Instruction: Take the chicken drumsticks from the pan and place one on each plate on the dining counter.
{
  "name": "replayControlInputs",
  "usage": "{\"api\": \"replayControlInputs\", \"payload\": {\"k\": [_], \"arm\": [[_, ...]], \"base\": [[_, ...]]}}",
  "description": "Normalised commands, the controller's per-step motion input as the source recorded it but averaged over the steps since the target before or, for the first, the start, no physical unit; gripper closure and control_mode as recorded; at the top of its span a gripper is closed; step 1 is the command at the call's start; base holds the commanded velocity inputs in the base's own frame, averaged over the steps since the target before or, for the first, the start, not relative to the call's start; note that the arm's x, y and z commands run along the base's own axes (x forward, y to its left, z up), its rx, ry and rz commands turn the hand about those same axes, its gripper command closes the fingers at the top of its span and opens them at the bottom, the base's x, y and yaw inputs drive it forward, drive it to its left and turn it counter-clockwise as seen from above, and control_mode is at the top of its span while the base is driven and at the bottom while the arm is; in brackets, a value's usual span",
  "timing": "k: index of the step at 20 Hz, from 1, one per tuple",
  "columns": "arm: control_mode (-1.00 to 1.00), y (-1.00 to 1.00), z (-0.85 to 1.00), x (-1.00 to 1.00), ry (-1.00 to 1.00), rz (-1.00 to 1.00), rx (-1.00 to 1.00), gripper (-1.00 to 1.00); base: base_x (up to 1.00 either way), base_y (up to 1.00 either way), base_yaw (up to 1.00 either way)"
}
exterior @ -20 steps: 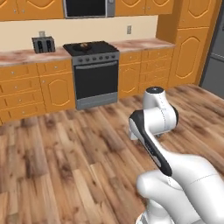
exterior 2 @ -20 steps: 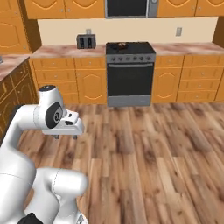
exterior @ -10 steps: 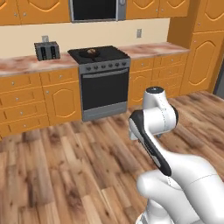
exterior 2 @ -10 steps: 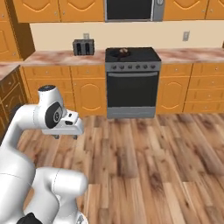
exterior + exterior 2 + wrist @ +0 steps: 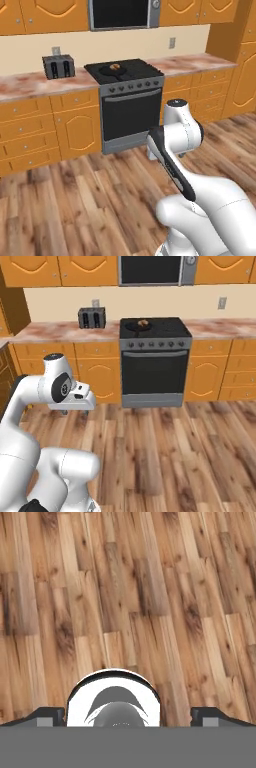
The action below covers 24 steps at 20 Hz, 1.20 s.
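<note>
The black pan [image 5: 111,71] [image 5: 135,326] sits on the stove top at the far wall. One golden-brown chicken drumstick [image 5: 114,65] [image 5: 142,322] shows in it; I cannot make out a second at this distance. My gripper [image 5: 75,411] [image 5: 129,715] hangs folded close to the base, far short of the stove and pointing down at the wood floor. It is open, its fingertips [image 5: 50,716] wide apart with nothing between them. The plates and the dining counter are out of view.
The steel oven [image 5: 129,115] [image 5: 155,368] stands between orange cabinets under marbled worktops [image 5: 27,86] [image 5: 55,331]. A dark toaster [image 5: 58,66] [image 5: 92,317] sits left of the stove, with a microwave [image 5: 123,12] above. Open wood floor [image 5: 75,200] lies between me and the stove.
The whole scene has grown and shifted as the base drove toward the stove. The arm keeps its folded pose and the gripper stays open.
</note>
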Motion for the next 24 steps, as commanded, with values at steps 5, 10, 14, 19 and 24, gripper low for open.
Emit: {"api": "replayControlInputs", "payload": {"k": [5, 10, 14, 19, 24], "arm": [[1.00, 0.00, 0.00, 0.00, 0.00, 0.00, 0.00, -1.00], [1.00, 0.00, 0.00, 0.00, 0.00, 0.00, 0.00, -1.00], [1.00, 0.00, 0.00, 0.00, 0.00, 0.00, 0.00, -1.00], [1.00, 0.00, 0.00, 0.00, 0.00, 0.00, 0.00, -1.00], [1.00, 0.00, 0.00, 0.00, 0.00, 0.00, 0.00, -1.00]], "base": [[1.00, 0.00, 0.00], [1.00, -0.01, 0.00], [1.00, 0.00, 0.00], [1.00, 0.00, 0.00], [1.00, 0.00, 0.06]]}}
